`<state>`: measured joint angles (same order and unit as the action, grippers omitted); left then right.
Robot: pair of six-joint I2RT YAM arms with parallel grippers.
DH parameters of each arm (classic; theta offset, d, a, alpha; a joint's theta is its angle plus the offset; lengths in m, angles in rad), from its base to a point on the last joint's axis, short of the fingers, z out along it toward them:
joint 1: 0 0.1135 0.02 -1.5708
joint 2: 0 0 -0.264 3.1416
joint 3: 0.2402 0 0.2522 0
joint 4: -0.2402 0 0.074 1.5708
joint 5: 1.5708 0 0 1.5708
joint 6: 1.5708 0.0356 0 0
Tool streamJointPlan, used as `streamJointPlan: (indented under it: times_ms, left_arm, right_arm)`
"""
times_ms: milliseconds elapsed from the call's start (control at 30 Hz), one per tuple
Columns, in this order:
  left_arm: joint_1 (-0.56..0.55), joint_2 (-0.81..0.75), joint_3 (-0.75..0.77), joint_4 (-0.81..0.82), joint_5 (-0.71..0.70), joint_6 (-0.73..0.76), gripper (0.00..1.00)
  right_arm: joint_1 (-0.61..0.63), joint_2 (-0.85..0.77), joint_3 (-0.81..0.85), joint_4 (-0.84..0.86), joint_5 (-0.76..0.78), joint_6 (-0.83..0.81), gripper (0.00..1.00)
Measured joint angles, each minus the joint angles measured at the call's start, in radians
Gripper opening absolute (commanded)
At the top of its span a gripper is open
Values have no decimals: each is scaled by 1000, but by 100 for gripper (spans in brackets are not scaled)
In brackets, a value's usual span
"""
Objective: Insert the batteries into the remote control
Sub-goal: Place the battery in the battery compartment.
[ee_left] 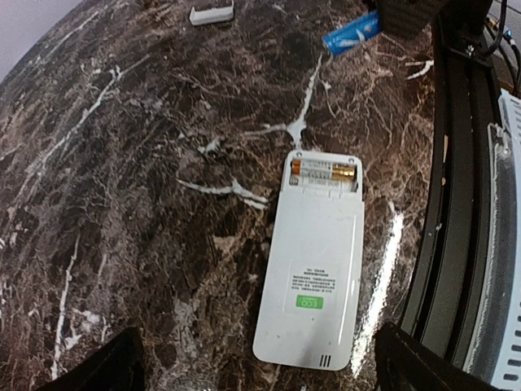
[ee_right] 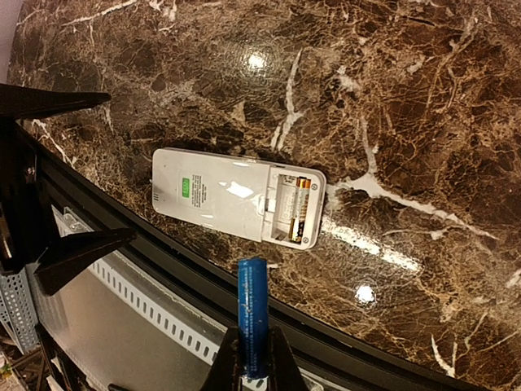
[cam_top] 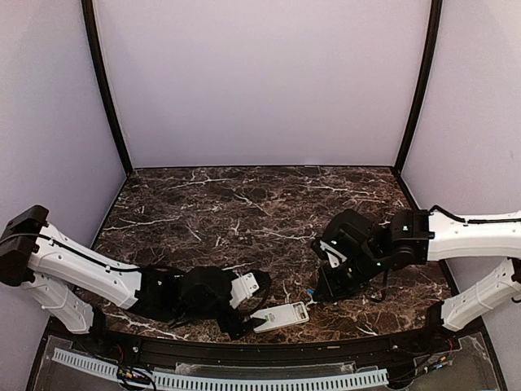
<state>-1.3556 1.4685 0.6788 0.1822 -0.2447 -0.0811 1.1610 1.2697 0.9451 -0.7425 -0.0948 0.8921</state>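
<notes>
Left arm (cam_top: 81, 269) reaches in low from the left side, forearm near level, wrist angled toward the middle. Left gripper (cam_top: 257, 320) has its jaws spread wide and grips nothing; its fingers (ee_left: 110, 368) show only as dark tips at the bottom corners of the wrist view. Right arm (cam_top: 472, 236) comes in from the right, wrist bent downward. Right gripper (ee_right: 254, 364) is pinched on a blue battery (ee_right: 252, 305) that sticks out past the tips. From overhead, the grip is probably hidden by the wrist.
</notes>
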Motion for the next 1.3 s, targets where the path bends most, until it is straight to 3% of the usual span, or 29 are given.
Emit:
streamJointPlan:
  times_ms: [367,433,533,967,1300]
  left_arm:
    - [0,163,19,2,60,52,99]
    - [0,194,21,4,84,48,95]
    - [0,208,22,28,123,25,78]
    - [1,250,75,-2,184,-21,36]
    - [0,268,126,-61,202,-108,33]
  right_arm:
    - [0,48,-25,118,-35,3,0]
    - [0,54,-39,126,-44,0,0]
    - [0,55,-58,130,-54,-5,0]
    - [0,102,-60,144,-72,-45,0]
    - [-86,178,-62,193,-209,-80,0]
